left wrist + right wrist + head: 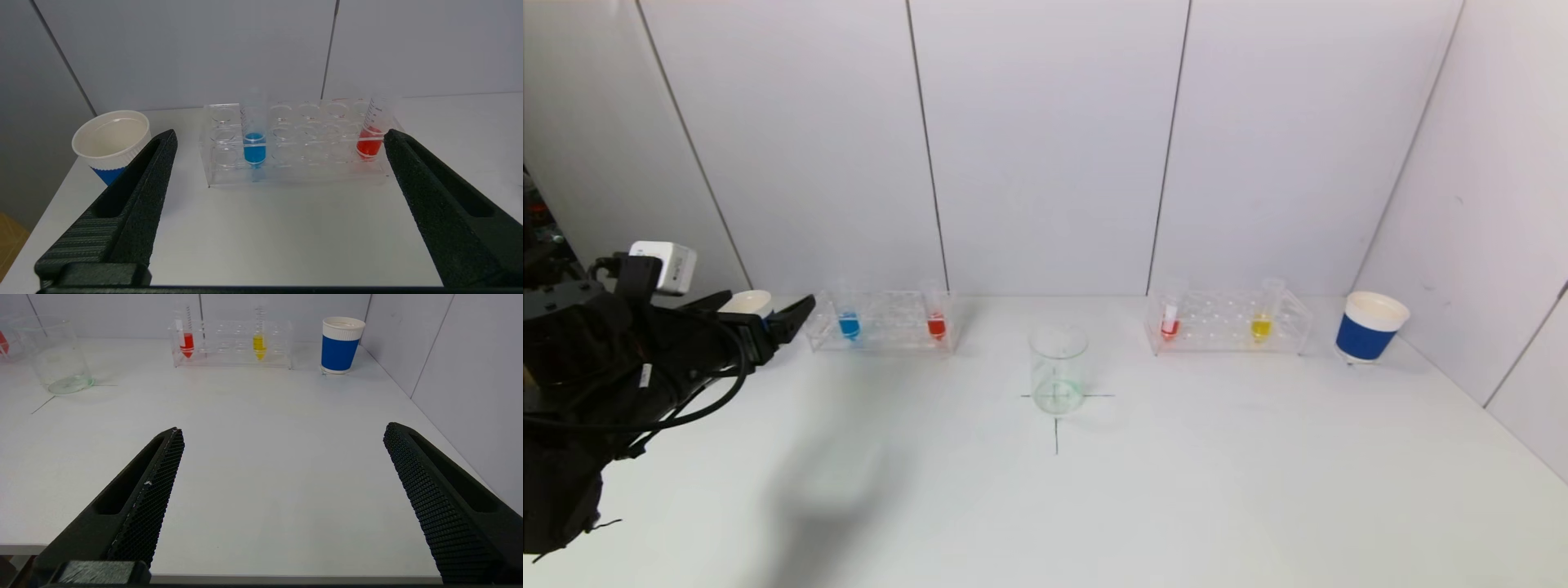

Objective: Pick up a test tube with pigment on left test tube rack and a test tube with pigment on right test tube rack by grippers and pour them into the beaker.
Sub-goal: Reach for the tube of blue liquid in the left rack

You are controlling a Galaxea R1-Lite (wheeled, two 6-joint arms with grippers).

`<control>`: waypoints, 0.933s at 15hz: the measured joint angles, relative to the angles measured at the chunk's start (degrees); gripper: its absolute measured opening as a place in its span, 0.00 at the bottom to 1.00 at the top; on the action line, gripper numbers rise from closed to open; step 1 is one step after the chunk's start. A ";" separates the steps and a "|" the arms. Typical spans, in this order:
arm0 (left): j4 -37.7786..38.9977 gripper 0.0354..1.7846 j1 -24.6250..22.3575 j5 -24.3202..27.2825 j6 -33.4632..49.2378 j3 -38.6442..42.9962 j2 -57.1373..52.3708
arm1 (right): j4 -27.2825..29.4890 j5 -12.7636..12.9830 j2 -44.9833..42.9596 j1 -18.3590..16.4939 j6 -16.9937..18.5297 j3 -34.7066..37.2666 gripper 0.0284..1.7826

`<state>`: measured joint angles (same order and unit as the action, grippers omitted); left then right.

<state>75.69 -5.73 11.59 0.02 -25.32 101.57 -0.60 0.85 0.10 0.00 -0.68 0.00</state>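
Test tubes stand upright in two clear racks along the back of a white table [1176,506], seen from the head camera. The left rack [882,321] holds a blue tube [849,324] and a red tube [936,324]. The right rack [1229,321] holds a red-filled tube [1170,325] and a yellow tube [1261,325]. A glass beaker [1058,369] sits between the racks, nearer the robot, on a drawn cross. A blue-and-white paper cup [1369,327] stands just right of the right rack. The left gripper [768,314] hovers near the left end of the left rack, fingers spread.

From the left wrist camera, the left gripper [278,139] is wide open and holds nothing. Beyond its fingers [143,192] are the rack [294,143], the blue tube [254,141] and the red tube [371,136]. A second paper cup [110,143] stands beside the rack.

From the right wrist camera, the right gripper [282,430] is wide open and empty, over the table's near edge, well apart from the right rack [233,345], its tubes [186,339] [258,341], the cup [340,345] and the beaker [61,359].
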 joint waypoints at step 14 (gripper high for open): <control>11.48 0.99 -1.35 0.76 0.00 -10.53 24.37 | 0.00 -0.01 0.00 0.00 0.00 0.00 1.00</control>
<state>87.17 -7.08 12.35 0.02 -35.85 125.94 -0.60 0.84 0.10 0.00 -0.68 0.00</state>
